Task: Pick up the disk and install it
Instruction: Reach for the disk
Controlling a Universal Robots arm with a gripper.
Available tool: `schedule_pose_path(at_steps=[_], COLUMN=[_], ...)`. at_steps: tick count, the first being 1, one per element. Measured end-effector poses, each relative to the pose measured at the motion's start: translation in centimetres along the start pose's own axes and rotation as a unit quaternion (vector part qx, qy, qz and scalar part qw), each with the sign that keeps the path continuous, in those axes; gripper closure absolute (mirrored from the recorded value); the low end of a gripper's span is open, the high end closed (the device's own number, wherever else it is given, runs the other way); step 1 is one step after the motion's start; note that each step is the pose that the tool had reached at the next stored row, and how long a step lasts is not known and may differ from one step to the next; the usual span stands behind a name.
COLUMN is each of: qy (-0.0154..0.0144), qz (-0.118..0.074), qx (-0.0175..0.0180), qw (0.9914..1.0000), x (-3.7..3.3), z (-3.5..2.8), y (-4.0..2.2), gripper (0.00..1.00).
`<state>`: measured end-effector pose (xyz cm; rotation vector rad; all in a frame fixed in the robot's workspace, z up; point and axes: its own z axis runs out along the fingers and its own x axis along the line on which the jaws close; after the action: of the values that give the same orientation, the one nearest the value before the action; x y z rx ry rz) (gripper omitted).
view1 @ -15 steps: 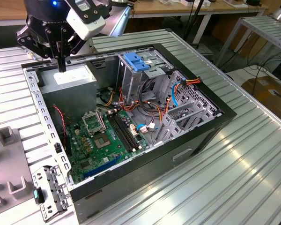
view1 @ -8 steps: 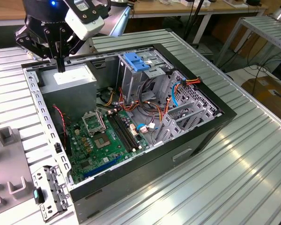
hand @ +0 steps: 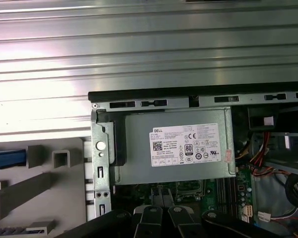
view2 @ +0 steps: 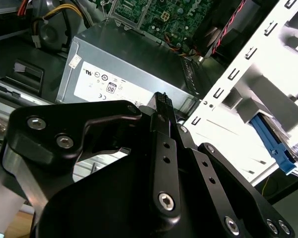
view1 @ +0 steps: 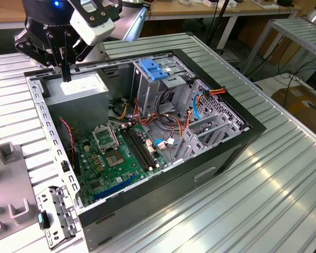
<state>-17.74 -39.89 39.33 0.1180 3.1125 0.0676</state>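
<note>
My gripper [view1: 66, 77] hangs over the far left corner of the open computer case [view1: 237, 142], just above the grey power supply box [view1: 76, 89] with its white sticker [hand: 186, 144]. Its two black fingers [hand: 161, 194] lie together with nothing between them, so it is shut and empty. The disk itself sits in its blue caddy in a grey fixture outside the case. A blue slotted latch plate [view1: 157, 69] sits on top of the metal drive cage [view1: 147, 92].
The green motherboard [view1: 121, 153] lies on the case floor, with bundles of red, yellow and blue cables [view1: 200, 100] near the cage. The case stands on a ribbed aluminium table [view1: 284, 179]. Grey fixture blocks [view1: 5, 153] and a metal bracket [view1: 55, 216] lie at the exterior view's left.
</note>
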Motion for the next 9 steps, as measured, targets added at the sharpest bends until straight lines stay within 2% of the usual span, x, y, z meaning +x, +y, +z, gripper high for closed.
schedule_pose_path(at_steps=[9], qy=[0.0000], qz=[0.000], qx=[0.0000], qw=[1.00000], x=[0.33], z=[-0.01], y=[-0.02], gripper=[0.89])
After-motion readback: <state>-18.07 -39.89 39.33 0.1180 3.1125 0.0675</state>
